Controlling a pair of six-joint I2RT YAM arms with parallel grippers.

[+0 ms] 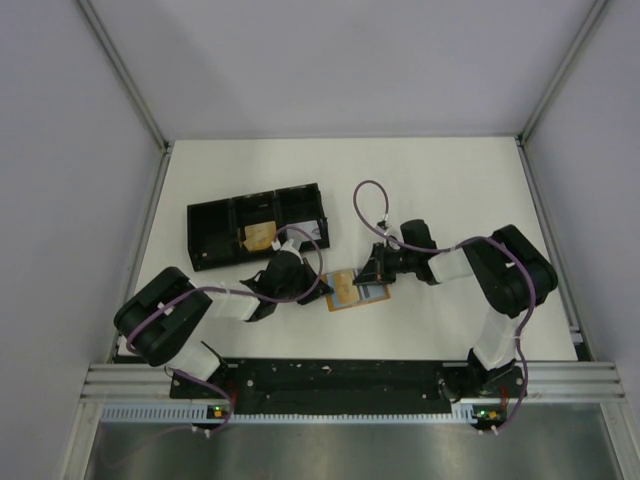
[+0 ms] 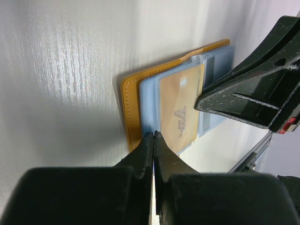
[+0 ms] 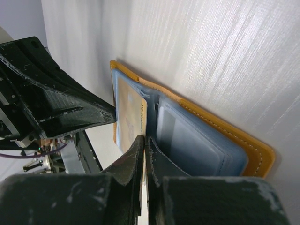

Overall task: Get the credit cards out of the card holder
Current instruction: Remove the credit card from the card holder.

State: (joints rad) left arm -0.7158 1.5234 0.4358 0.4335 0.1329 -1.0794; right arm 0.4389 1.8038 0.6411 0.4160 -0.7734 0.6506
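1. Tray (image 1: 215,235) — black, three compartments, at the left of the tabletop (image 1: 450,180), apart from the work. A tan item (image 1: 258,236) lies in its middle compartment.
2. Left gripper (image 2: 153,136): jaws fully closed, tips on the near edge of the card holder (image 2: 129,96), where the orange-tan cover meets its blue-grey lining. It is judged to pin the holder down; a pinch on that edge cannot be confirmed.
3. Holder position: flat on the tabletop, centre, between the two grippers. Credit cards (image 2: 180,105) sit in its pockets — a tan-faced one uppermost, paler ones in the pockets beside it.
4. Right gripper (image 3: 143,138): jaws closed tip to tip at the exposed edge of the tan-faced card. Whether that edge lies between them cannot be told.
5. Step in hand: taking hold of the uppermost card for extraction.
6. Next move calls for a straight pull away from the left gripper, along the pocket, while the left gripper braces the holder against the drag.
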